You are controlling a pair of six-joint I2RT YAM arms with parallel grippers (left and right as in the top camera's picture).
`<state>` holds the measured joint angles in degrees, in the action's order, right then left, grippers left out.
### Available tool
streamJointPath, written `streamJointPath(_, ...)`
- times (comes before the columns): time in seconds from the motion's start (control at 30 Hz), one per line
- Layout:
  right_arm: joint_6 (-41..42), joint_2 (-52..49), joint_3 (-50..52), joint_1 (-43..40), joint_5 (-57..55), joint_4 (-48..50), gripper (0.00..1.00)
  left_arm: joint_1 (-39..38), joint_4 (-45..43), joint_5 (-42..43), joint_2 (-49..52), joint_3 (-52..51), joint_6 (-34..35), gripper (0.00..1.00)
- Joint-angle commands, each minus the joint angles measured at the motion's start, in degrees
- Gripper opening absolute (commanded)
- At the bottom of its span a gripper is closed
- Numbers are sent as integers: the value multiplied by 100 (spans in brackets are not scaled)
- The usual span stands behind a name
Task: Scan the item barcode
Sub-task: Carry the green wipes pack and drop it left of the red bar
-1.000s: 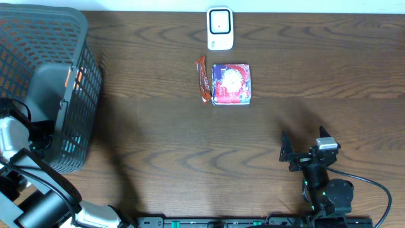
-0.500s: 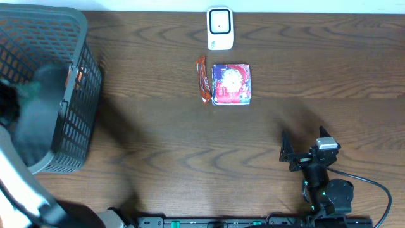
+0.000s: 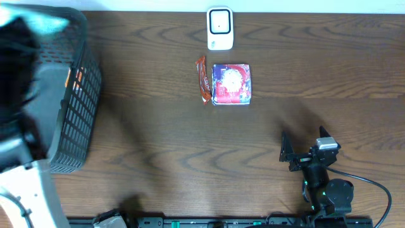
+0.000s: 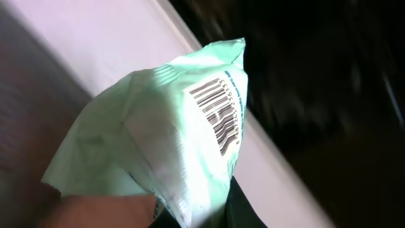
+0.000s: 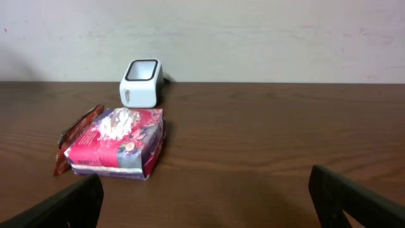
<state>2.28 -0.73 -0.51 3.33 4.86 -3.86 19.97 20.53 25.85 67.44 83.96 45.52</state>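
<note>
- The left pincer [image 4: 190, 214] is closed tight on the bottom end of a pale green bag [image 4: 145, 139]. The bag hides most of the pincer, so I judge the hold from how close the bag sits in the left wrist view
- The bag is up in the air at the upper left of the overhead view, above the black basket [image 3: 79, 107]. It looks blurry there
- The barcode [image 4: 218, 117] is easy to see on the bag, near the middle of the left wrist view, as a row of black stripes
- The white scanner [image 3: 220, 28] stands at the top middle of the overhead view, well apart from the bag
- So I think the picking up is done, but the scan is not done yet
- What is left, I think, is to carry the bag over the surface [image 3: 190, 152] to the scanner and turn the stripes to face it
- The right pincer [image 3: 305, 152] is wide open and holds nothing. It sits at the lower right of the overhead view
- A red pack [image 3: 232, 83] and a thin red wrapper [image 3: 202, 79] lie side by side just below the scanner. I cannot tell if they have been scanned
</note>
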Motion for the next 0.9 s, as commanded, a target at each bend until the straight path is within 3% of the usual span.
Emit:
streamJointPath(0.0, -66, 11, 20, -28, -22, -17, 99, -1440, 13, 199, 304, 81, -1307, 7)
streamJointPath(0.07, -66, 11, 20, -28, -24, -17, 99, -2127, 70, 160, 516, 81, -1860, 7)
streamJointPath(0.2, -66, 11, 20, -28, -22, -17, 99, -3353, 651, -772, 1178, 81, -2693, 7)
streamJointPath(0.47, -66, 11, 20, -28, -24, -17, 99, -4068, 1351, -2640, 2520, 79, -3329, 7)
streamJointPath(0.87, -66, 9, 20, -28, -24, -17, 99, -4181, 1565, -2031, 4205, 76, -3567, 11)
